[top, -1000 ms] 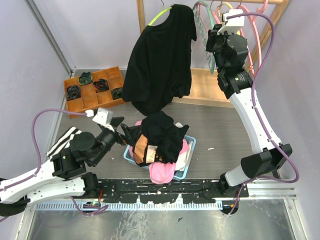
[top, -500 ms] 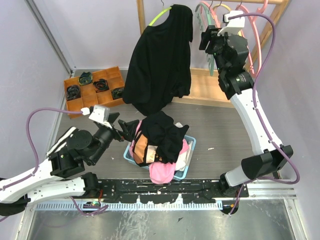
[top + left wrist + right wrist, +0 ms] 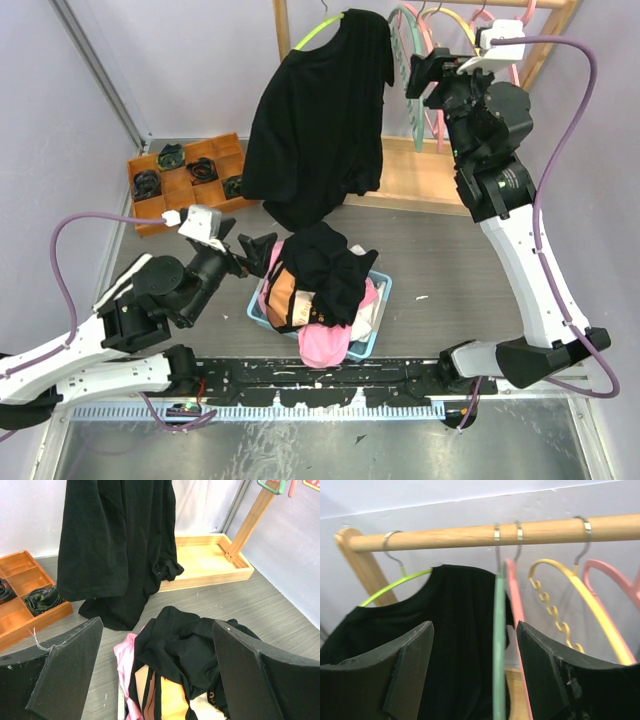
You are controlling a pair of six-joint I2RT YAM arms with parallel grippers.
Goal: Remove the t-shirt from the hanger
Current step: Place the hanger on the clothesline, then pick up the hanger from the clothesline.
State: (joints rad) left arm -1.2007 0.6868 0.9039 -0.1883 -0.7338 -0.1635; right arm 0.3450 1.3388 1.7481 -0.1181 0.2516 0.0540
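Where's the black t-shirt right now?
Top view, upper centre: the black t-shirt hangs on the lime-green hanger from the wooden rail, left of the empty green hanger and beyond the laundry basket.

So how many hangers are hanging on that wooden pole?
5: a lime hanger inside the black t-shirt, then along the pole a green hanger, salmon hanger, yellow hanger and pink hanger. More may hide off-picture.

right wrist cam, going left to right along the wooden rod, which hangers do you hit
lime green hanger carrying the black t-shirt → dark green hanger → coral hanger → yellow hanger → pink hanger at the right edge
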